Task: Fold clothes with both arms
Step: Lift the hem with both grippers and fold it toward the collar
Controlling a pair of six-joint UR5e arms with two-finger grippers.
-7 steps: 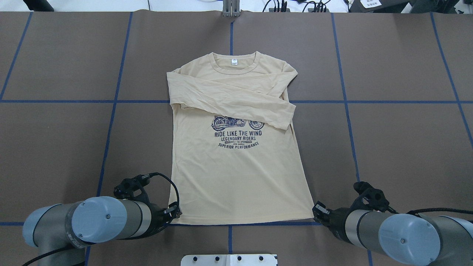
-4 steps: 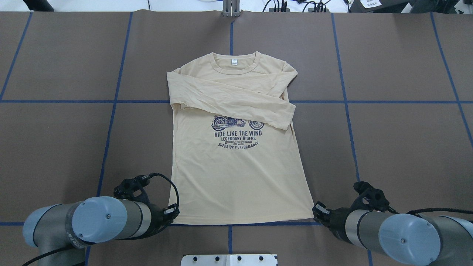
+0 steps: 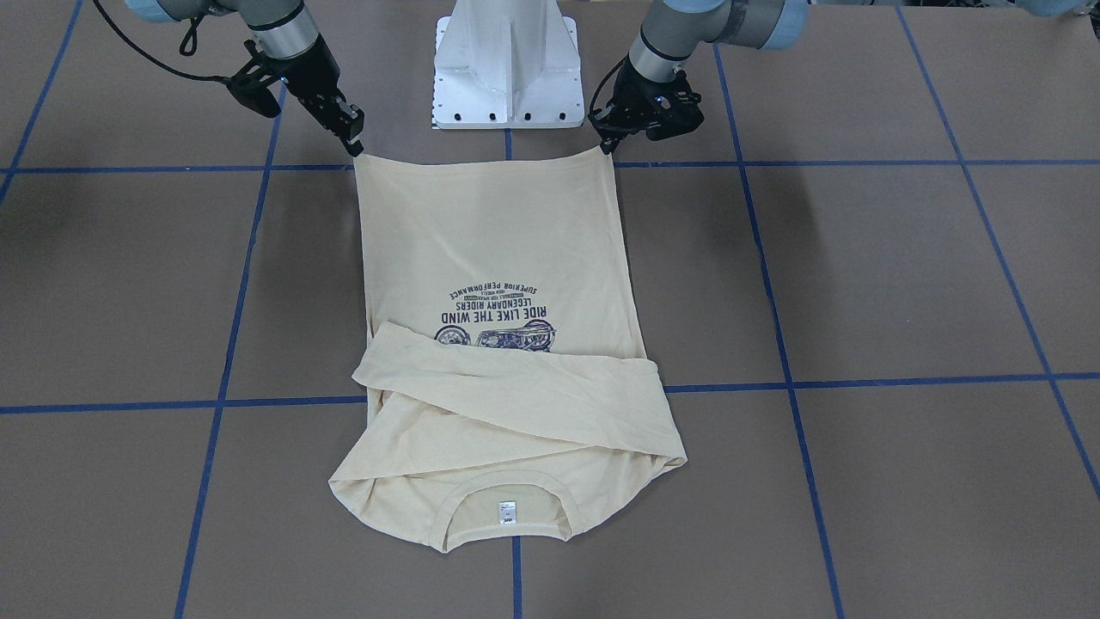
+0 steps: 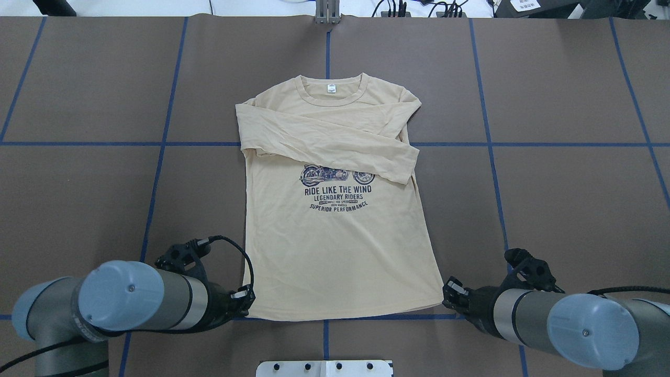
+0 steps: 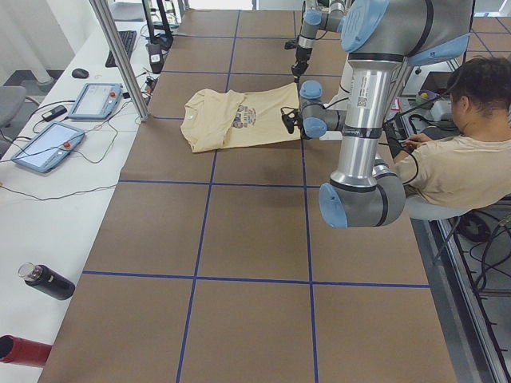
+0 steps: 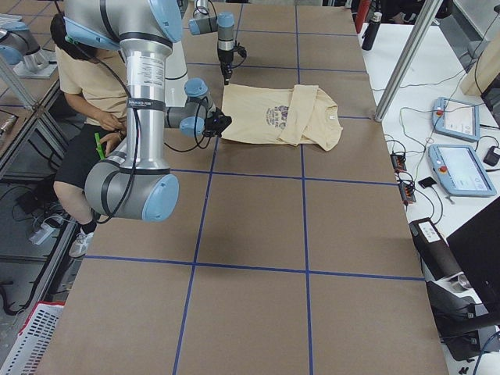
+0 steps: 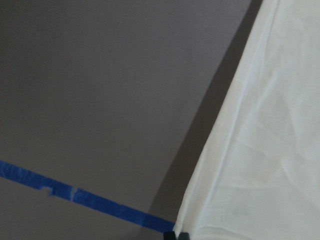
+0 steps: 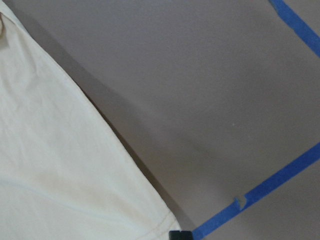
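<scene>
Hem (image 4: 340, 314) corners nearest my base were both taken: my left gripper (image 3: 608, 142) was pinched on one corner of the T-shirt (image 4: 335, 251), my right gripper (image 3: 351, 139) on the other. Wrist cams showed a shadow under each edge, so I judged both corners just off the table (image 4: 549, 209). The rest of the shirt lay flat, front up, centred between my arms. Past the print (image 4: 337, 191), both sleeves (image 4: 324, 141) were already crossed over the chest, so that step looked done. Collar (image 4: 330, 97) and neck tag (image 4: 332, 88) sat at the far end, uncovered. Left to do, by my read: carry the hem over toward the collar, then any further fold.
</scene>
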